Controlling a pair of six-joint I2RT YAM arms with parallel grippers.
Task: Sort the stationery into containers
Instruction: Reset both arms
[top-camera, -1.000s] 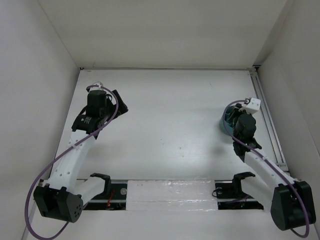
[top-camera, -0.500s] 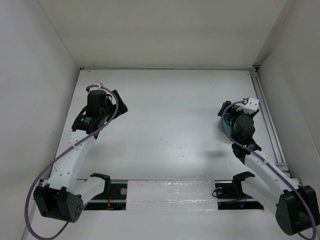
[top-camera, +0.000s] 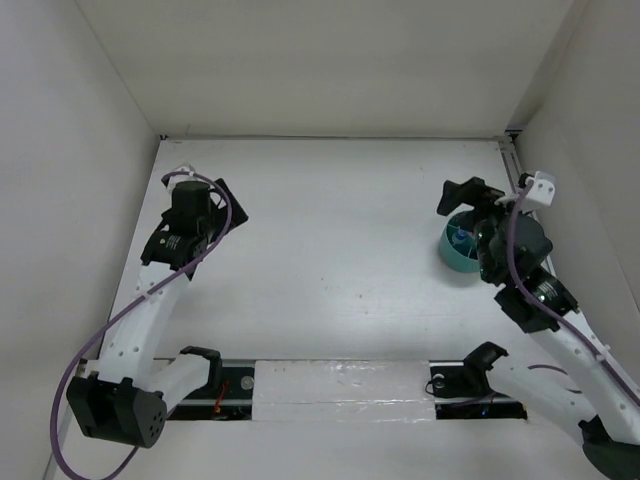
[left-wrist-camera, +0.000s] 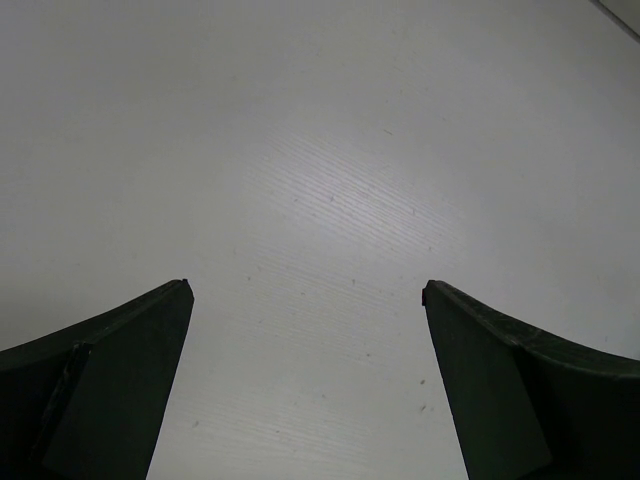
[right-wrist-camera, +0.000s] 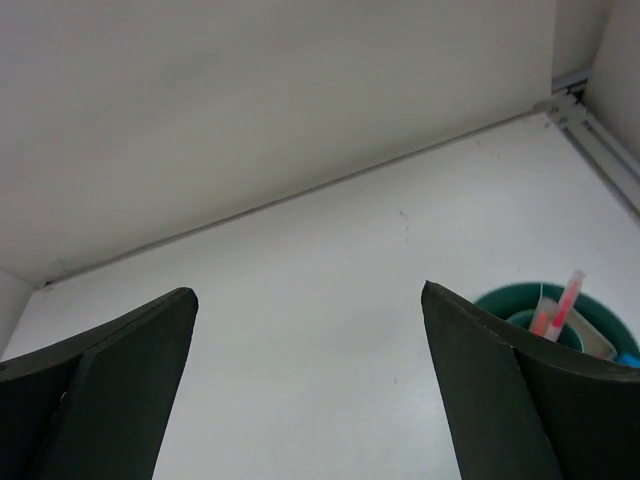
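Observation:
The round teal cup (top-camera: 455, 248) stands at the table's right side, and its rim (right-wrist-camera: 500, 298) shows at the lower right of the right wrist view. A thin pink stick (right-wrist-camera: 567, 295) stands upright in it, beside a pale piece and something blue (right-wrist-camera: 630, 358). My right gripper (top-camera: 460, 194) hovers high above the cup's near side. It is open (right-wrist-camera: 308, 290) and empty, with only bare table between its fingers. My left gripper (top-camera: 228, 203) is at the far left, also open (left-wrist-camera: 305, 290) and empty over bare table. No loose stationery lies in view.
White walls close in the table at the back and on both sides. A metal rail (top-camera: 535, 235) runs along the right edge, close to the cup. The arm bases and a clear strip (top-camera: 340, 388) sit at the near edge.
My right gripper has opened and lifted off the cup, swinging up and back so the cup is uncovered. The left gripper has shifted slightly towards the far left.

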